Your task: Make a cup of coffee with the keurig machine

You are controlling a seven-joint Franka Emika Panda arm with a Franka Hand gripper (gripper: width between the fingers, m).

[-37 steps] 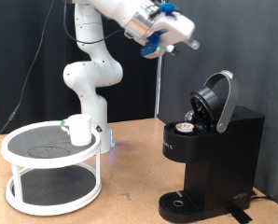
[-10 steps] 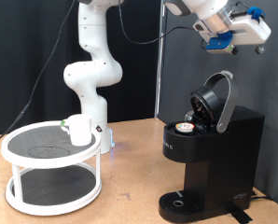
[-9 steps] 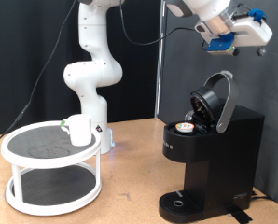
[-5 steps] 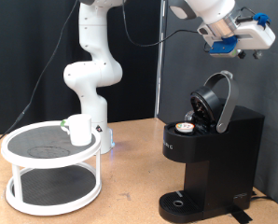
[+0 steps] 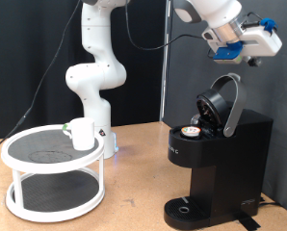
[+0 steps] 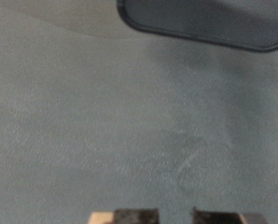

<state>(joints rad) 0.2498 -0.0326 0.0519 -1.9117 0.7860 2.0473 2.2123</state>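
- Setting: a wooden table [image 5: 134, 188] before a dark backdrop.
- The keurig machine [image 5: 219, 164] stands at the exterior view's right, its domed lid [image 5: 223, 104] raised, with a pod [image 5: 192, 132] seated in the open chamber.
- The cup [image 5: 82, 133] rests on the top tier of a white two-tier stand [image 5: 55, 173] at the left.
- The gripper [image 5: 251, 61] hangs above the lid, holding nothing; whether its fingers are spread cannot be told.
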